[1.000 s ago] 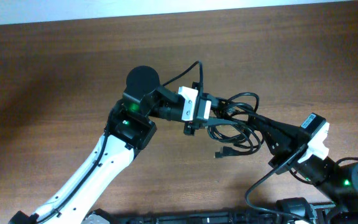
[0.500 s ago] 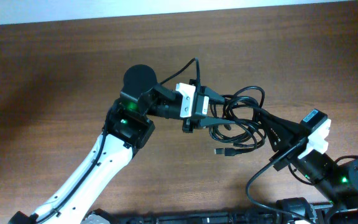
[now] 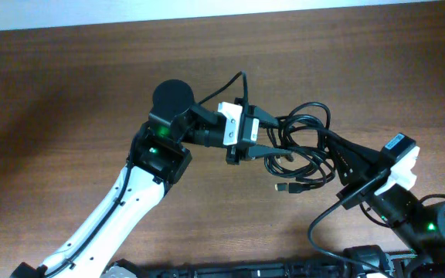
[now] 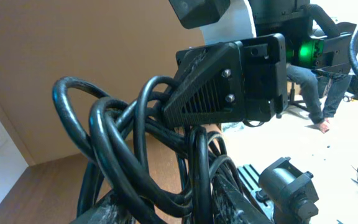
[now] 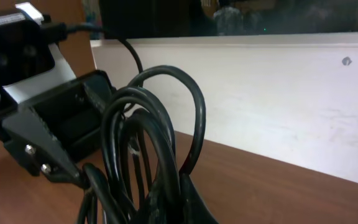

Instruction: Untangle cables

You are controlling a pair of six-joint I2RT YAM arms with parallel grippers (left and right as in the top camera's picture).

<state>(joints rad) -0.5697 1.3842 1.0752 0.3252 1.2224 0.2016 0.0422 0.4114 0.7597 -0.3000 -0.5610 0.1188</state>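
- Cables (image 3: 306, 147) hang bunched between both claws over the tabletop (image 3: 68, 93), shifted slightly rightward since earlier.
- Left claw (image 3: 278, 137) has widened, jaws parted around the bundle.
- Right claw (image 3: 329, 143) stays clamped on them.

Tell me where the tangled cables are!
In the overhead view, the cables are bunched just right of centre, between the left gripper and the right gripper.

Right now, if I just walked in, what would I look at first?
Probably the knot of thin black looping cables, just right of the middle of the brown wooden table. Two robot arms meet at it: the left end effector reaches in from the left, and the right end effector, clamped on the cables, comes in from the lower right corner.
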